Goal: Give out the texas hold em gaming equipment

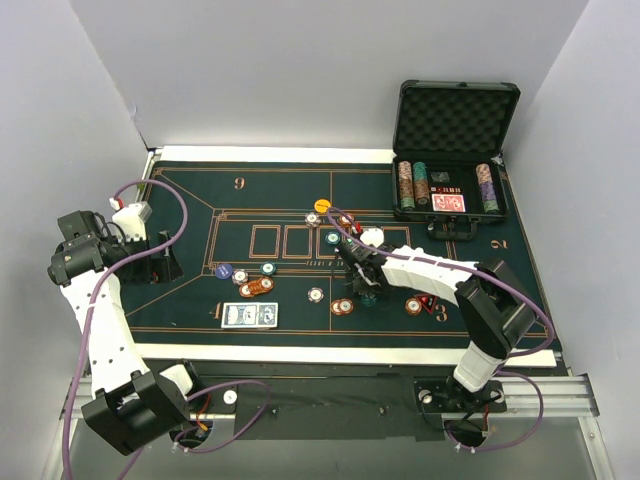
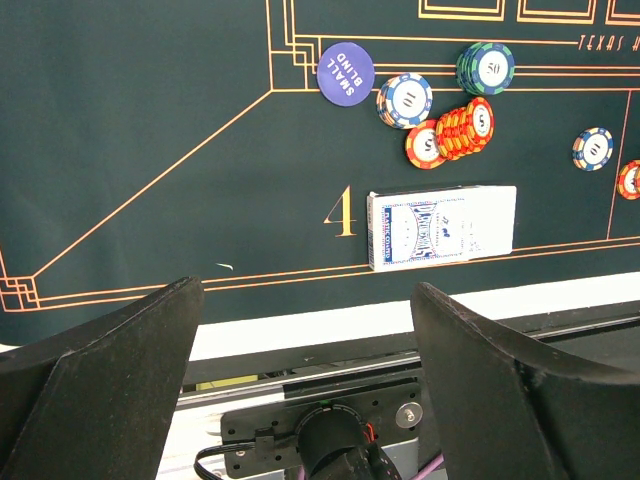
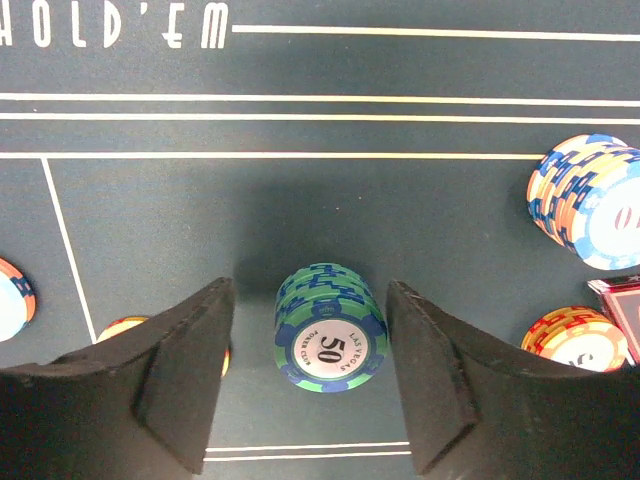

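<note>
Where the right hand (image 3: 310, 335) straddles green chips (image 3: 330, 345), an orange chip (image 3: 118, 326) sits half-hidden.

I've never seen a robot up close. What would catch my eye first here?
Probably the green poker felt strewn with bright chips, with an open black case at its far right corner. Mid-table, the right arm's fingers straddle a green-and-blue stack marked 50, and blue-backed cards lie by the number 4.

White-walled lab booth (image 1: 300, 70), poker felt (image 1: 270, 195)
</note>
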Tool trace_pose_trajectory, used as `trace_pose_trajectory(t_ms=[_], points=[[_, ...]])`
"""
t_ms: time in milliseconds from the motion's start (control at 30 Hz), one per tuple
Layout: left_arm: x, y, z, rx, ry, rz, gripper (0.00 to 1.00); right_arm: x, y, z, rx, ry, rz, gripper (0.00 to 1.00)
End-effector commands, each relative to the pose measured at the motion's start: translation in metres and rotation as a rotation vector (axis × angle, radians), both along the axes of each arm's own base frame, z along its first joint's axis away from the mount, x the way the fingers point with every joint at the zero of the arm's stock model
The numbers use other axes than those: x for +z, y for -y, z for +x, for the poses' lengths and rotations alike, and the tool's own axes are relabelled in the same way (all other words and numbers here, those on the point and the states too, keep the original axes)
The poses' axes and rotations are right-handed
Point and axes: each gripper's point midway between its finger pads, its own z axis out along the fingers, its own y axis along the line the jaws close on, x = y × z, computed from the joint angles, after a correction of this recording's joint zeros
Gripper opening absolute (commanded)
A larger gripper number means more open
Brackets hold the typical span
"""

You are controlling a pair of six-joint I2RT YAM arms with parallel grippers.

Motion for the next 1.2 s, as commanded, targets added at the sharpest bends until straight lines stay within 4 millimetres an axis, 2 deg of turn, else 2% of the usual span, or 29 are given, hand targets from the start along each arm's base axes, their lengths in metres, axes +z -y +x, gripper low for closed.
trace_pose_trajectory(t_ms=[0, 400, 767, 933, 1167], points=[[0.014, -0.003, 0.004, -0.007, 0.051, 0.026, 0.96, -0.003, 0.011, -0.001, -0.028, -0.002, -0.032, 0.53], [0.012, -0.004, 0.004, -0.006, 0.047, 0.03, 0.96, 0.003, 0.015, -0.001, -0.041, 0.006, -0.013, 0.41], [0.01, -0.006, 0.004, -0.003, 0.04, 0.035, 0.96, 0.031, 0.017, -0.001, -0.063, 0.043, 0.045, 0.33], [0.01, -0.006, 0.004, -0.005, 0.042, 0.035, 0.96, 0.038, 0.035, -0.002, -0.105, 0.058, 0.032, 0.32], [0.008, -0.005, 0.004, -0.01, 0.041, 0.034, 0.96, 0.012, 0.083, -0.018, -0.238, 0.024, -0.018, 0.31]])
